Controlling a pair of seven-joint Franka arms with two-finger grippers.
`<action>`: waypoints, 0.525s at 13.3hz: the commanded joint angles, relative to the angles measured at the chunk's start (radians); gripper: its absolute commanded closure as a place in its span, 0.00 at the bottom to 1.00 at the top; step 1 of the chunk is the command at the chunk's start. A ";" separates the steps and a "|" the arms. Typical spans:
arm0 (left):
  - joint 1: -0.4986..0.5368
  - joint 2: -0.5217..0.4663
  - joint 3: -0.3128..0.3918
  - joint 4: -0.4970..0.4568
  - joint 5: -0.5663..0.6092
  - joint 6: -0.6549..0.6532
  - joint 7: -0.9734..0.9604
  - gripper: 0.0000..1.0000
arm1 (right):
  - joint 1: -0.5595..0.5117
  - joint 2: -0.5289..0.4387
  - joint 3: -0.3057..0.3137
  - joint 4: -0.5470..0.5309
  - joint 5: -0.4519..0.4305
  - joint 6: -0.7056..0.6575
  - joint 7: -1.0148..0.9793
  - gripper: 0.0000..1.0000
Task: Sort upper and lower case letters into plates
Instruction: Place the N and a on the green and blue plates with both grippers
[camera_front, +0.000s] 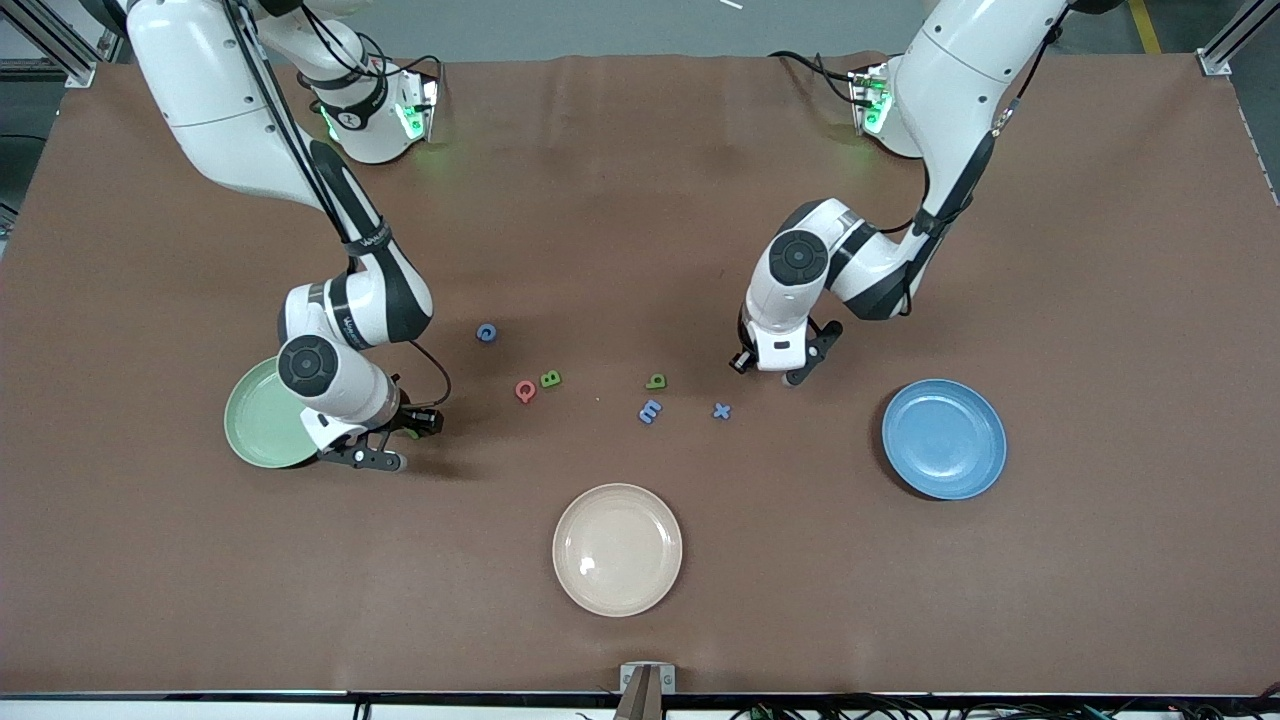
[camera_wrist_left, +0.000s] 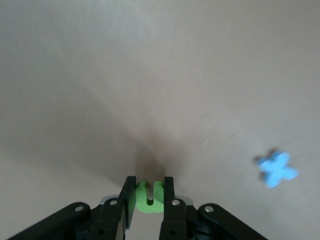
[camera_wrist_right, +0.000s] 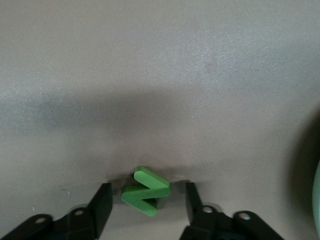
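Note:
My left gripper (camera_wrist_left: 148, 183) is shut on a small bright green U-shaped letter (camera_wrist_left: 148, 201), low over the table beside a blue x (camera_wrist_left: 277, 169). In the front view this gripper (camera_front: 775, 372) hides that letter. My right gripper (camera_wrist_right: 148, 189) is open, its fingers (camera_wrist_right: 102, 200) on either side of a green zigzag letter (camera_wrist_right: 145, 196) lying on the table. It sits beside the light green plate (camera_front: 258, 420), whose rim shows in the right wrist view (camera_wrist_right: 317, 200). The blue plate (camera_front: 944, 438) lies empty toward the left arm's end.
A cream plate (camera_front: 617, 549) lies nearest the front camera. Loose letters lie mid-table: a blue c (camera_front: 486, 333), a red Q (camera_front: 525, 390), a green B (camera_front: 550, 379), another green letter (camera_front: 656, 381), a blue m (camera_front: 650, 411) and the blue x (camera_front: 721, 411).

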 joint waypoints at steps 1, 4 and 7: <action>0.089 -0.048 -0.001 0.042 0.038 -0.032 0.069 1.00 | 0.004 -0.018 -0.002 -0.026 0.002 0.038 0.014 0.47; 0.218 -0.052 -0.001 0.114 0.044 -0.096 0.257 1.00 | 0.004 -0.016 -0.002 -0.026 0.002 0.042 0.014 0.64; 0.361 -0.051 -0.001 0.119 0.044 -0.098 0.470 1.00 | 0.004 -0.016 -0.002 -0.026 0.002 0.036 0.014 0.73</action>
